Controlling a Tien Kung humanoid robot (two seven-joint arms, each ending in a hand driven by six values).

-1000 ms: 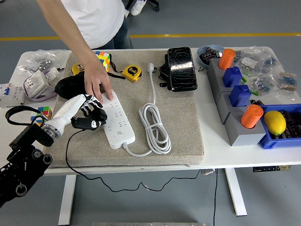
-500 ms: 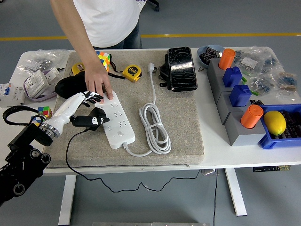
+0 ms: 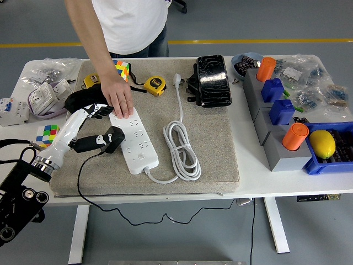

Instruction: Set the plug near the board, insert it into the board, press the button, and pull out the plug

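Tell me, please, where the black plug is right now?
In the head view the plug lies on the mat's left side, against the power strip's left edge, just below the left hand.

The board (image 3: 134, 139) is white, as is its coiled cable (image 3: 182, 150). The plug (image 3: 102, 141) at its nine o'clock is black. The mat (image 3: 218, 146) is beige-grey, the tape measure (image 3: 154, 85) yellow and black, the cube (image 3: 122, 70) multicoloured. At three o'clock, a yellow lemon (image 3: 322, 143) sits in a blue bin (image 3: 316, 166).
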